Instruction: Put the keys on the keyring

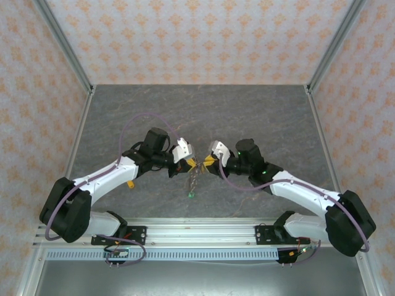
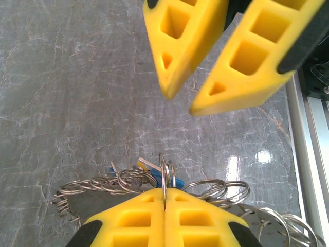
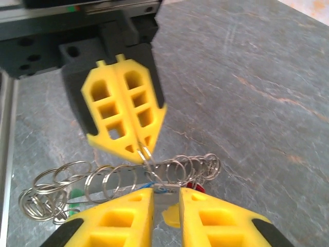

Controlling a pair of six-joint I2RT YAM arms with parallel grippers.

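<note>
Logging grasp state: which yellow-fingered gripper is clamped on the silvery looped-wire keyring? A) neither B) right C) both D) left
D: the left gripper has its yellow fingers pressed together on the silvery looped-wire keyring, while the right gripper has a clear gap between its fingers.

Table [image 2: 61, 77] first: grey stone-look veining, smooth, and glossy enough to throw back a bright lamp spot. The left gripper [image 2: 164, 199] has fingers [image 2: 136, 222] of matt yellow plastic, moulded with hollow cells, with matt black backing at the edges. Same yellow plastic on the right gripper [image 2: 183, 103]. The keyring [image 2: 123, 181] is bare silvery metal wire, polished, glinting along every loop. Keys [image 3: 194, 186] among the coils have coloured plastic heads, red, green and blue, faintly shiny. The rail [image 2: 311, 154] beside the table is dull silvery metal.
</note>
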